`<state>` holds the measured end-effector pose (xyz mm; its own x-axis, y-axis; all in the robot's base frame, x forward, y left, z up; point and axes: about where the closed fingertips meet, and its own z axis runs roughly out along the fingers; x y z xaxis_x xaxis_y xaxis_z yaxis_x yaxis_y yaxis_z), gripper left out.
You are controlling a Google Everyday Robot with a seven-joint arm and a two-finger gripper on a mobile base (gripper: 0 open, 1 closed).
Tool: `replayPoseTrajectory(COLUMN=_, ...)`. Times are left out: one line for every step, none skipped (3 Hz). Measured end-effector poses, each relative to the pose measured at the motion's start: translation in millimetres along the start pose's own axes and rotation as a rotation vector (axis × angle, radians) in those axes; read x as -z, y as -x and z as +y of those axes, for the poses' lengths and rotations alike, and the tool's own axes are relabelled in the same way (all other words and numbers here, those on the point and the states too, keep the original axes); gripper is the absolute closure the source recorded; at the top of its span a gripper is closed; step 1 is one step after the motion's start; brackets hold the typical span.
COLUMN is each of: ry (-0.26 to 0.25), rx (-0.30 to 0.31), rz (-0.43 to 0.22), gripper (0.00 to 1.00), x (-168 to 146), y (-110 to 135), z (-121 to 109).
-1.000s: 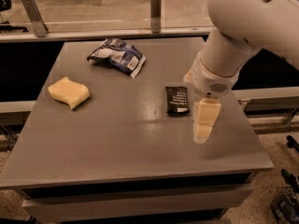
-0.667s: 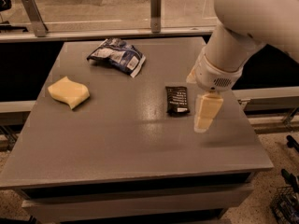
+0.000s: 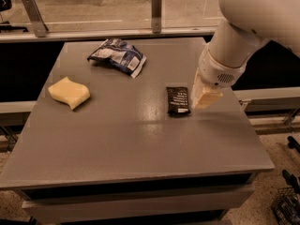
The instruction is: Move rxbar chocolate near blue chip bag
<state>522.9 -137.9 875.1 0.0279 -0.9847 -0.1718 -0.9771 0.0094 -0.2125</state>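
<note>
1. Three things lie on the grey flat-topped counter (image 3: pixel 140 144): a small flat rectangular rxbar chocolate in a dark brown-black wrapper with white print (image 3: pixel 177 100), a crumpled dark blue foil chip bag with white patches (image 3: pixel 117 56), and a yellow wavy sponge (image 3: pixel 69 92).
2. The rxbar chocolate lies flat, right of centre, its long side running near to far. The blue chip bag sits well apart from it, at the far left.
3. The cream-coloured tool (image 3: pixel 205 96) on the white arm hangs just beside the bar's right edge, low over the counter. I cannot tell how far open it is, nor whether it touches the wrapper; the bar appears to rest on the counter, not in its hold.
4. Handling, as a judgement: the bar looks light and fairly stiff, with a slick wrapper and very little height to catch.
5. A hold across the narrow width, at mid-length, seems best; taken near an end it would likely swing or slip.
6. The bag looks soft and easily nudged, so set the bar down beside it.
</note>
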Motion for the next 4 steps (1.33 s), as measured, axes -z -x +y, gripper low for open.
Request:
replayPoseTrajectory(ry=-0.005, rx=0.0, rz=0.0, gripper=0.87, x=0.6, y=-1.6, z=-2.8)
replayPoseTrajectory(ry=-0.008, rx=0.0, rz=0.0, gripper=1.0, x=1.0, y=-2.6, z=-4.7)
replayPoseTrajectory(ry=-0.008, rx=0.0, rz=0.0, gripper=1.0, x=1.0, y=-2.7, z=-4.7)
replayPoseTrajectory(ry=-0.02, rx=-0.133, rz=0.04, gripper=0.83, x=21.9, y=-35.2, z=-6.1)
